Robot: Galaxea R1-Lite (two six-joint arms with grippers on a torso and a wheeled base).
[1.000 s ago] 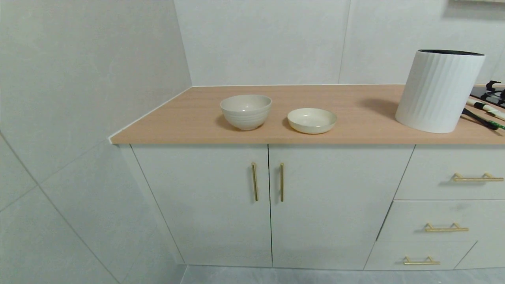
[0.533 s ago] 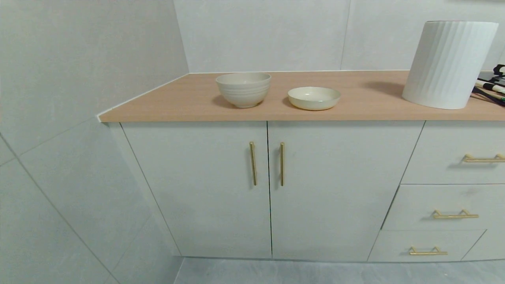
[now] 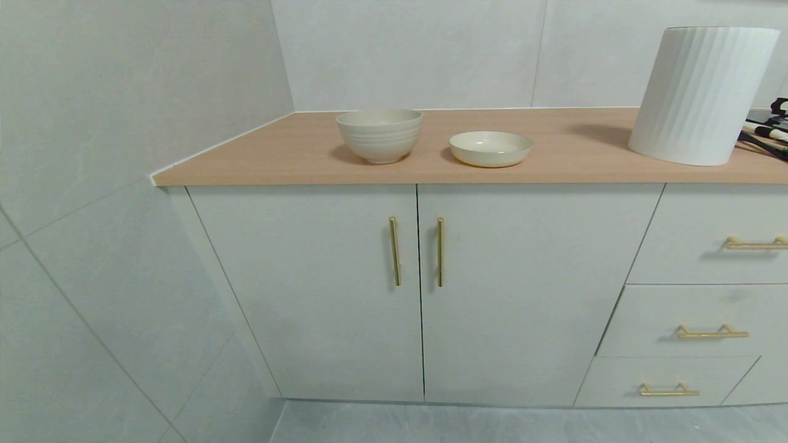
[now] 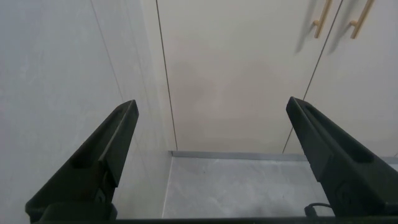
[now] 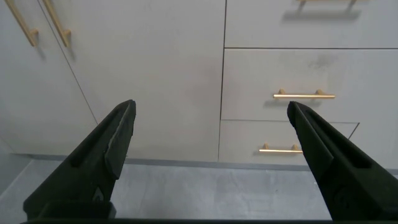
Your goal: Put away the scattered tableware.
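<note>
Where the wooden countertop (image 3: 277, 161) nears its left end against the tiled wall, the two pieces of tableware stand toward its front edge. A deep ribbed bowl (image 3: 379, 135) sits upright, and a shallow cream dish (image 3: 490, 148) stands near it on its right, the two apart and not touching. Farther along, near the countertop's right end, a tall white fluted container (image 3: 702, 95) stands upright, and beside it at the frame's edge lie some dark-handled utensils (image 3: 762, 136) too cut off to name.

Below the bowl and dish, two cabinet doors (image 3: 320, 289) are shut, their vertical brass handles (image 3: 395, 251) side by side at the seam. To their right is a stack of closed drawers (image 3: 708, 227) with horizontal brass pulls (image 3: 712, 333).

The left gripper (image 4: 211, 107) hangs low before the left door and the floor (image 4: 236, 186), its jaws spread wide. The right gripper (image 5: 211, 107) hangs low in front of the drawers, its jaws likewise wide apart.
</note>
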